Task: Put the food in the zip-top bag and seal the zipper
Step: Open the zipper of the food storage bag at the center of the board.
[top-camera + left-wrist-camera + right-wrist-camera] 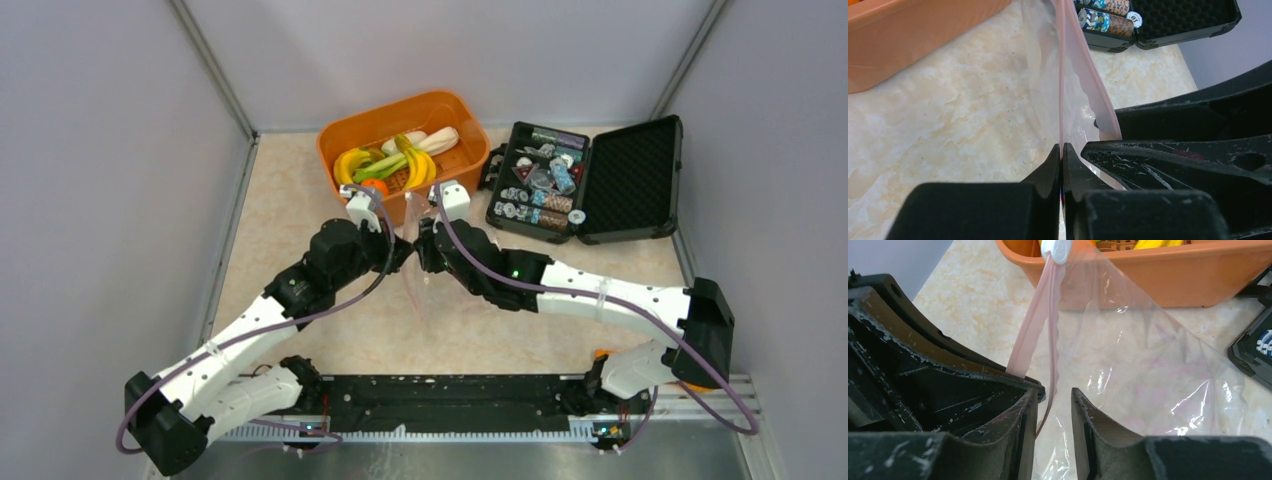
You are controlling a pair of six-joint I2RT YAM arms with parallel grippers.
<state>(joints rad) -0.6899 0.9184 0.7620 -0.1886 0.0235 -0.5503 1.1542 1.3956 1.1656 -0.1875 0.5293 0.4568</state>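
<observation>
The clear zip-top bag hangs between my two grippers at the table's middle. My left gripper is shut on its pinkish zipper, the jaws pinched on the strip. My right gripper faces it, jaws open a narrow gap, one thin strand of the zipper running between them without being pinched. A white slider sits at the strip's far end. The food lies in the orange basket: yellow bananas, green stalks, a whitish piece, an orange. The eggplant is hidden.
The orange basket stands just beyond the grippers, and its wall shows in the left wrist view and the right wrist view. An open black case of small trinkets lies at the back right. Grey walls enclose the table.
</observation>
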